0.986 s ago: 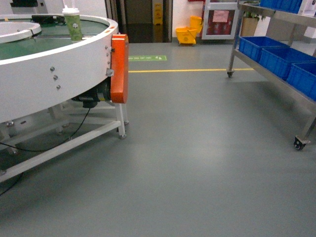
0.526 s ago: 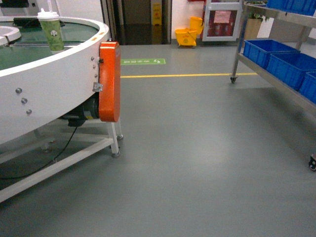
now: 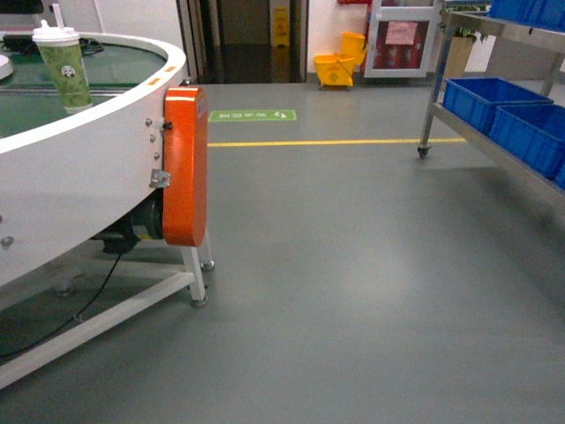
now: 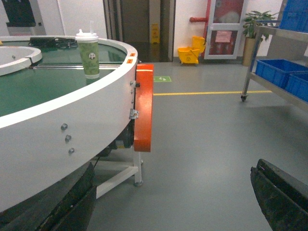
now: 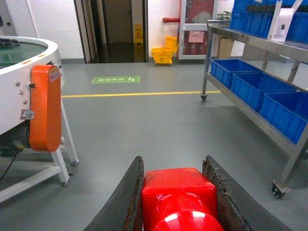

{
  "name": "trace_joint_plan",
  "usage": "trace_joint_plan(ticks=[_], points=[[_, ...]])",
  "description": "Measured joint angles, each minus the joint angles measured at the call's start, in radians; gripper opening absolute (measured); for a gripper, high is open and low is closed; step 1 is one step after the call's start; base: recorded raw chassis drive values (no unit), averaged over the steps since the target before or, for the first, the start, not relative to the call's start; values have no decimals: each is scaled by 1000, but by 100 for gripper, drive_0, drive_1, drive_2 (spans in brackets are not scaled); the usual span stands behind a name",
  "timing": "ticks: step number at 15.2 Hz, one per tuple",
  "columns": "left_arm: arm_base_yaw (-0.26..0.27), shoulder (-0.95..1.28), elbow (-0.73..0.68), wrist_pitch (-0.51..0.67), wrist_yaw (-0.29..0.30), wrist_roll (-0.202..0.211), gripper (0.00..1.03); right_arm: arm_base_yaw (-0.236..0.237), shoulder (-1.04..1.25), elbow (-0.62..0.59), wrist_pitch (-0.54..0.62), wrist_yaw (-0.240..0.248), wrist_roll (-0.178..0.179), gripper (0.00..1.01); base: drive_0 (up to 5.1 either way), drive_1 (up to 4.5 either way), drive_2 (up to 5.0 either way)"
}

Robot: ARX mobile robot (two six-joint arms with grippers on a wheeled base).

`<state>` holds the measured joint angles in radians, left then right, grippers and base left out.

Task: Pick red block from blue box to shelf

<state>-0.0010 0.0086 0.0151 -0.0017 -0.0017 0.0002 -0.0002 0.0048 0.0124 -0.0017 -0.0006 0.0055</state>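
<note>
In the right wrist view my right gripper (image 5: 174, 162) is shut on the glossy red block (image 5: 178, 192), which fills the gap between the two dark fingers, its round stud facing the camera. The stainless-steel shelf (image 5: 250, 109) stands to the right, over grey floor, and shows at the right edge of the head view too (image 3: 499, 146). My left gripper (image 4: 174, 168) is open, with only floor between its wide-apart fingers (image 4: 72, 207). The blue box is out of view. Neither gripper appears in the head view.
A white round table (image 3: 79, 185) with an orange panel (image 3: 184, 168) and a lidded cup (image 3: 64, 66) stands on the left. Dark blue crates (image 3: 481, 99) sit on the shelf's lower tier. A yellow mop bucket (image 3: 338, 66) and a yellow floor line (image 3: 335, 141) lie ahead.
In the head view the table and orange panel have slid left and come nearer, and the shelf has drifted toward the right edge, as the base rolls forward.
</note>
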Motion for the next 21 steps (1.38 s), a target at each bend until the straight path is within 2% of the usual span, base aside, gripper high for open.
trace_joint_plan(ticks=[10, 21], points=[[1, 0, 0, -2, 1, 0, 98, 0, 0, 0, -4, 0, 0, 28, -3, 421, -428], [1, 0, 0, -2, 1, 0, 98, 0, 0, 0, -3, 0, 0, 28, -141, -141, -141]])
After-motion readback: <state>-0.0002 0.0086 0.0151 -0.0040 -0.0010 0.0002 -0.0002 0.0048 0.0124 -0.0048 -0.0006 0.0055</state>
